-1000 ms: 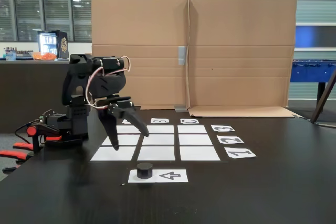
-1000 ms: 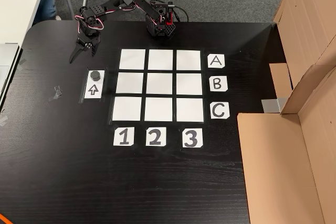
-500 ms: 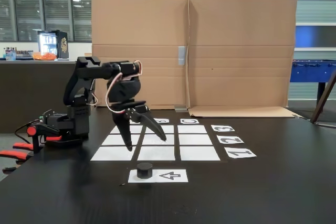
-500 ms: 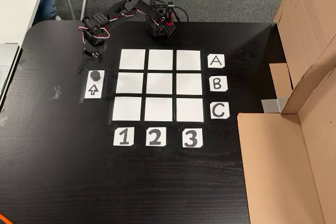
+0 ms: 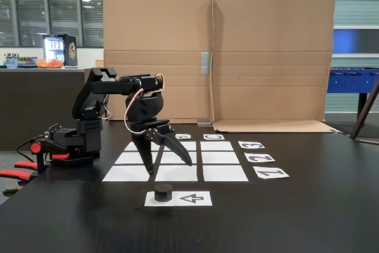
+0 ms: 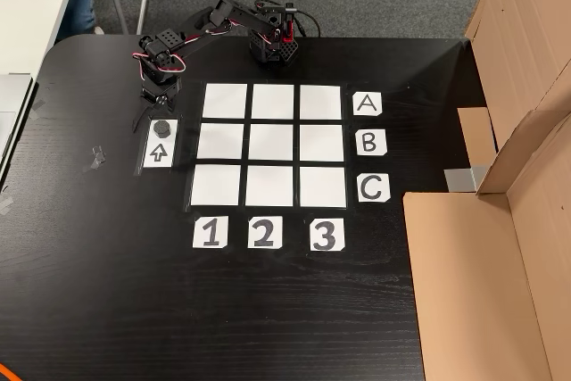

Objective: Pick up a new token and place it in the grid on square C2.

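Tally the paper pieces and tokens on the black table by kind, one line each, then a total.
Plain white paper grid cells: 9
Letter labels: 3
Number labels: 3
White arrow sheet: 1
Small black cylinder token: 1
Total: 17

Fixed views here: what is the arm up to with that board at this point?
The arm's open tool hangs above the black token, which sits untouched on the arrow sheet beside the grid. All nine white cells are bare, including square C2. Nothing is gripped yet; this looks like the approach to a pickup.
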Controlling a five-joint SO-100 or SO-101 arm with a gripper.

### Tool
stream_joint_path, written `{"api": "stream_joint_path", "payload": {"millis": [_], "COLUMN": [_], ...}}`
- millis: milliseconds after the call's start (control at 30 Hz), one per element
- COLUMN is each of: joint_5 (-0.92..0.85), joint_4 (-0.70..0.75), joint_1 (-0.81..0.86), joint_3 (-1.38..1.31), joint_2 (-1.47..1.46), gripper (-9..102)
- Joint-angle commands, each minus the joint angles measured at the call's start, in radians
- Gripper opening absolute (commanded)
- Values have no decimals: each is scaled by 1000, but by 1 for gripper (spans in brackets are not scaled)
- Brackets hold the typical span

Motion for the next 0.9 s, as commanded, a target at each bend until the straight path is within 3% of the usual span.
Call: {"api": "stream_joint_path", "payload": {"millis": [0, 867], "joint_5": [6, 20], "joint_4": [-6, -14], "joint_1": [9, 29], "joint_3": [-52, -130], "joint_2": [-12, -129], "gripper": [56, 54]}}
